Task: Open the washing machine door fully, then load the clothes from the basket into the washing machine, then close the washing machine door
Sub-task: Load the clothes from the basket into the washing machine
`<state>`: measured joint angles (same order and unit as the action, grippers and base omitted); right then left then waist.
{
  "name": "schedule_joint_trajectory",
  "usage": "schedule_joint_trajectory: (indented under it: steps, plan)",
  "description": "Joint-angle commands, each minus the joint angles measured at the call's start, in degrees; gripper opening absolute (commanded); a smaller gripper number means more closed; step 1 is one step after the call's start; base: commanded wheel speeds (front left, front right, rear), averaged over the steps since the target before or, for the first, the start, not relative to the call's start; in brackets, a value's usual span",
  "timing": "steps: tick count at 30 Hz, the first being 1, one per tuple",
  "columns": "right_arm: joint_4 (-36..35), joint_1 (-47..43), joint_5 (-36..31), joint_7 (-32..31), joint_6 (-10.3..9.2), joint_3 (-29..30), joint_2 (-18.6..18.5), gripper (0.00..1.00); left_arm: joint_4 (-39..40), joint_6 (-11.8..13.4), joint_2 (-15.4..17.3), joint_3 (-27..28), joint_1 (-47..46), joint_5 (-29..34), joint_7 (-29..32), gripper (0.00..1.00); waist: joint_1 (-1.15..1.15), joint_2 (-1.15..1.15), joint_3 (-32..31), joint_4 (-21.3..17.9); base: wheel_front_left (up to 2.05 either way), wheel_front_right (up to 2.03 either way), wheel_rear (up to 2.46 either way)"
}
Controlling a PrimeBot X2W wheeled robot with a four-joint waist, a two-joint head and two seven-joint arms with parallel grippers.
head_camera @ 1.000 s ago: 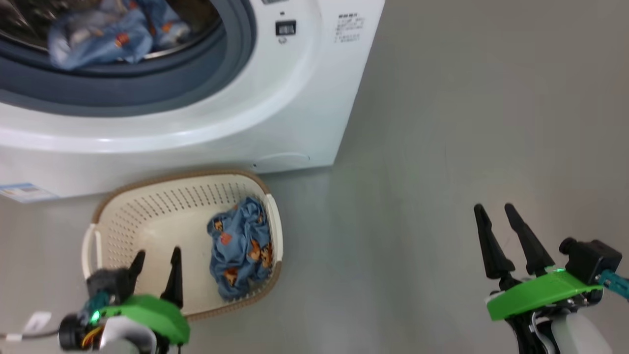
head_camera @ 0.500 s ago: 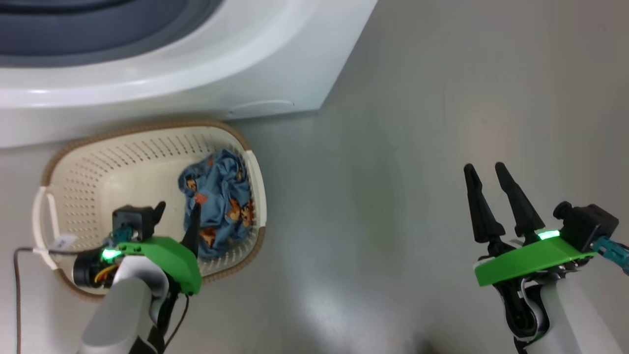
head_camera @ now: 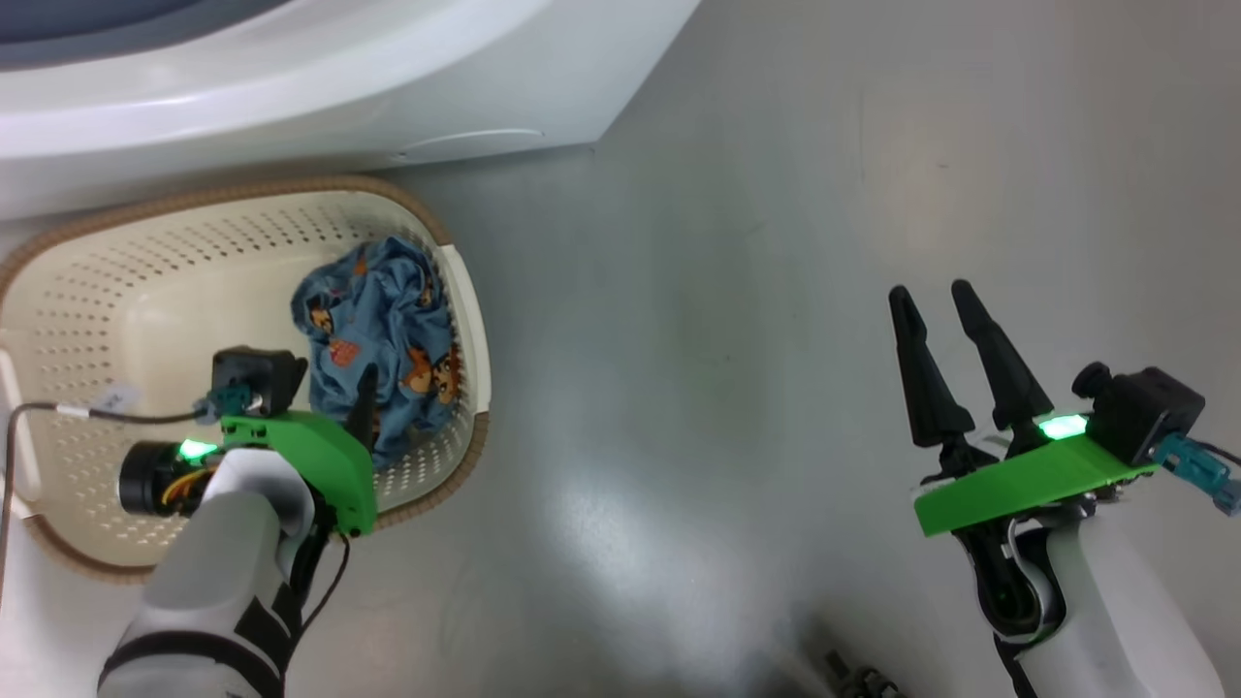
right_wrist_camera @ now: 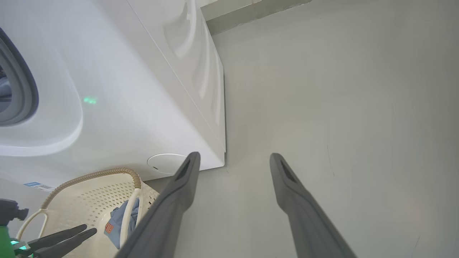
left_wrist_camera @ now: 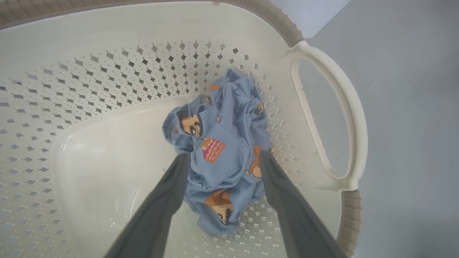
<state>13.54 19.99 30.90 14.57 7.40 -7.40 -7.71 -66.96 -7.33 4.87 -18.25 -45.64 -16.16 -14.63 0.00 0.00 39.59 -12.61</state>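
Observation:
The cream basket [head_camera: 145, 281] stands on the floor against the white washing machine [head_camera: 291, 87]. One crumpled blue garment with bear prints [head_camera: 373, 325] lies at the basket's right end, by the handle [left_wrist_camera: 355, 125]. My left gripper [left_wrist_camera: 224, 156] is open above the basket and the garment [left_wrist_camera: 222, 157]; the jaws stand apart and are not closed on the cloth. My right gripper [head_camera: 928, 291] hangs open over bare floor, far to the right, holding nothing. The grey gasket [right_wrist_camera: 25, 82] shows at the edge of the right wrist view. The door is out of view.
Grey floor [head_camera: 727, 291] stretches right of the machine and basket. A blue label [right_wrist_camera: 37, 185] sits low on the machine front. A dark cable [head_camera: 58, 412] runs from my left wrist over the basket. A small dark object [head_camera: 858, 679] lies at the bottom edge.
The head camera has tilted down, so the drum has left the picture. My left gripper has gone forward and right over the basket, and its fingers now are above the blue garment. The right gripper stays open.

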Motion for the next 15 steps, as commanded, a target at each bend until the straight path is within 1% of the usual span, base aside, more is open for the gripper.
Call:
schedule_joint_trajectory:
  steps: [1,15]
  plan:
    - [-1.42,-0.36,-0.12,0.43,0.09,-1.45,-0.05,1.00,-0.32,-0.15,1.70,0.32,-0.33,-0.64,-0.37,1.00,0.00,0.00,0.90,-0.71,0.00,0.00,0.00]
    - [-2.41,0.68,-0.13,0.43,0.09,-2.77,0.37,1.00,-3.14,-0.15,3.33,-6.91,-5.52,-5.76,-0.37,1.00,0.00,0.00,4.20,-2.54,0.00,0.00,0.00]
